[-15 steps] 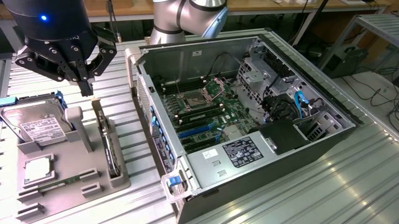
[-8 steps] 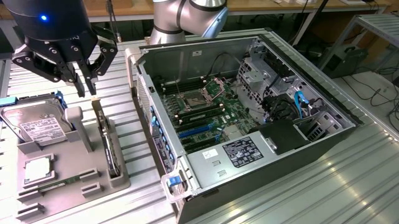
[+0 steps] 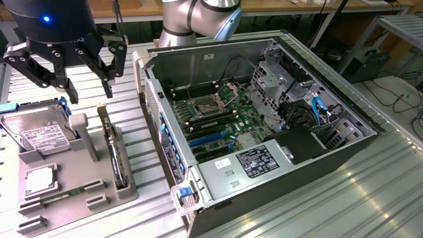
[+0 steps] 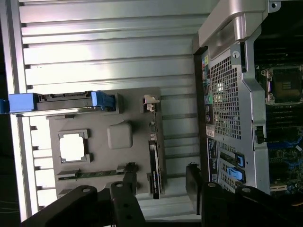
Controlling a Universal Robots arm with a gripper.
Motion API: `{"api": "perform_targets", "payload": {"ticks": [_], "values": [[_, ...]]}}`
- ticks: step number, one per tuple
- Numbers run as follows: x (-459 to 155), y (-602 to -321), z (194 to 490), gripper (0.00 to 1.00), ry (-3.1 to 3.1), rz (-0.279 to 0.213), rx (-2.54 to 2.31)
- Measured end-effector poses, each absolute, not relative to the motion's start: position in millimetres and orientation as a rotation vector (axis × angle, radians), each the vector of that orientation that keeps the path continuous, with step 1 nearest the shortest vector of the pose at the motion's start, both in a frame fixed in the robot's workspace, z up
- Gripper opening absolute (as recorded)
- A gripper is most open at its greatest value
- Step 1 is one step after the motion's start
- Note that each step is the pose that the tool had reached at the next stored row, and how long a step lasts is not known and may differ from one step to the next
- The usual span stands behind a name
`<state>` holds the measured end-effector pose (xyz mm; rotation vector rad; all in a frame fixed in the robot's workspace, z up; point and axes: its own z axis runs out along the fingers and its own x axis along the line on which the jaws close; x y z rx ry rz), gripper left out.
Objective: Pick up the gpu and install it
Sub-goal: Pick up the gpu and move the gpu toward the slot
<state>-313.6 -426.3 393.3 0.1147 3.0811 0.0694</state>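
Ribbed metal bench: grey parts tray beside open PC case.
Gripper above the tray, fingers spread wide, apparently empty; gpu standing on edge in the tray slot nearest the case.

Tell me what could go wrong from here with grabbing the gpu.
The gpu stands on edge in a narrow tray slot; the open hand could clip the slot walls or grip it crooked. The case wall rises right beside the tray, so a low swing could catch it.
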Motion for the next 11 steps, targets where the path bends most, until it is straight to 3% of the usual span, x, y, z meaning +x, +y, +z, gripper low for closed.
{"api": "perform_targets", "payload": {"ticks": [1, 2, 11], "values": [[-313.6, -426.3, 393.1, 0.54, 3.082, 0.07, 0.107], [-313.5, -426.3, 392.6, 0.6, 3.082, 0.07, 0.095], [-313.2, -427.2, 388.1, 0.6, 3.086, 0.07, 0.041]]}}
